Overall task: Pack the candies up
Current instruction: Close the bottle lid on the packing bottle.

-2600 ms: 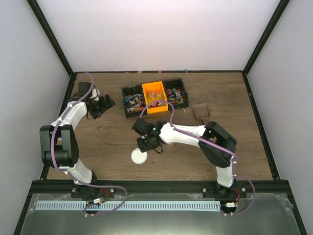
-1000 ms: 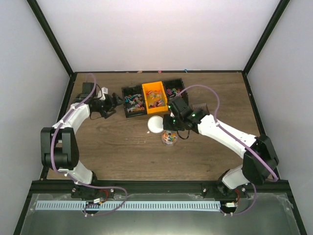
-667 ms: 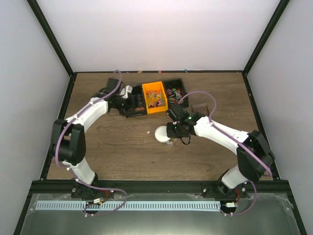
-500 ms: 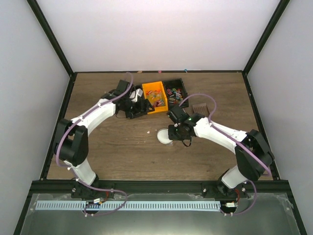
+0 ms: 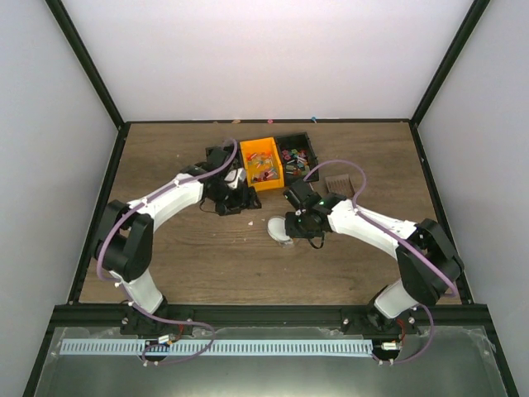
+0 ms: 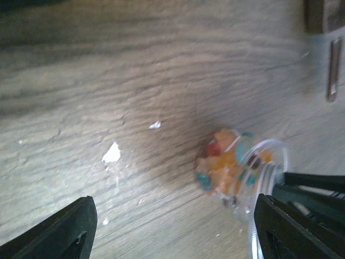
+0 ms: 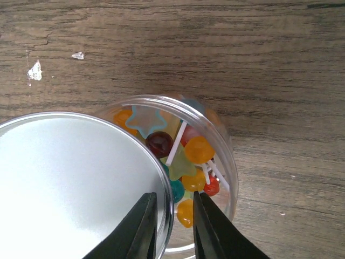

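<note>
On the table (image 5: 198,265), the left arm (image 5: 178,192) reaches low beside the tray (image 5: 245,169), its left gripper (image 6: 173,216) splayed wide and holding nothing; the right arm (image 5: 364,222) bends inward, its right gripper (image 7: 173,218) pinching the lid (image 7: 70,183) by its rim, half covering the jar (image 7: 229,162); the candies (image 7: 198,150) inside look light, hard and slippery, likely to scatter, so they are best handled by the jar's wall.

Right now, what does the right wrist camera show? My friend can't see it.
The right gripper pinches the edge of a shiny round lid, holding it over the left part of a clear jar. The jar is full of colourful candies and stands on a wooden table.
</note>
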Motion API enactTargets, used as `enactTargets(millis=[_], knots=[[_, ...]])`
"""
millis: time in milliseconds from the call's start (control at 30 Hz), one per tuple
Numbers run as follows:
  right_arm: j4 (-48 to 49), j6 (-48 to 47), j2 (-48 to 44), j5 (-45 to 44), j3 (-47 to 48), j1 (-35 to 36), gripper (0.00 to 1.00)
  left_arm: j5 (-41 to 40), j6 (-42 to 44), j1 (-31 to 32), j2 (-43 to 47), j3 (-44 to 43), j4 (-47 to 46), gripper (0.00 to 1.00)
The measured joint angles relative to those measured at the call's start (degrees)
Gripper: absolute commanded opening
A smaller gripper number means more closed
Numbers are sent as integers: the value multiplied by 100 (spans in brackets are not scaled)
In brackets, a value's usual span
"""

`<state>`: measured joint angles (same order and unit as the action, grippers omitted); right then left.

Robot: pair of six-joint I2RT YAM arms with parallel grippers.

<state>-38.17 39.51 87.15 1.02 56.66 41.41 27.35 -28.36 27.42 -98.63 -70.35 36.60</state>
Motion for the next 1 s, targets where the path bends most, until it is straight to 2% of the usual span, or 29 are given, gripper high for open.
enactTargets(millis=[367, 1000], knots=[[0, -133, 11, -2, 4, 0, 21, -610, 610, 691, -103, 164, 935, 79], [-31, -181, 39, 48, 94, -4, 23, -214, 612, 1014, -339, -575, 1180, 79]])
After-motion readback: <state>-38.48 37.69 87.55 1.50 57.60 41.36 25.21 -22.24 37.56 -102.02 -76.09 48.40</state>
